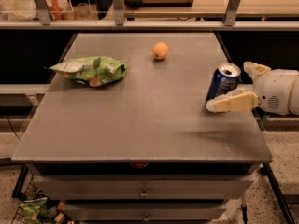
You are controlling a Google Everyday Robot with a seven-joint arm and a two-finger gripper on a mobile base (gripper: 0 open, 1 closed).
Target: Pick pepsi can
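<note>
The pepsi can (223, 82) is dark blue with a silver top and stands upright near the right edge of the grey table (140, 115). My gripper (230, 87) reaches in from the right at can height. Its cream fingers are spread, one in front of the can (231, 102) and one behind it (254, 70), so the can sits between them. The near finger lies close against the can's lower side. The can rests on the table.
A green crinkled chip bag (91, 70) lies at the left of the table. A small orange fruit (160, 50) sits at the back centre. A shelf rail with metal posts (117, 6) runs behind the table. Drawers (145, 190) are below the front edge.
</note>
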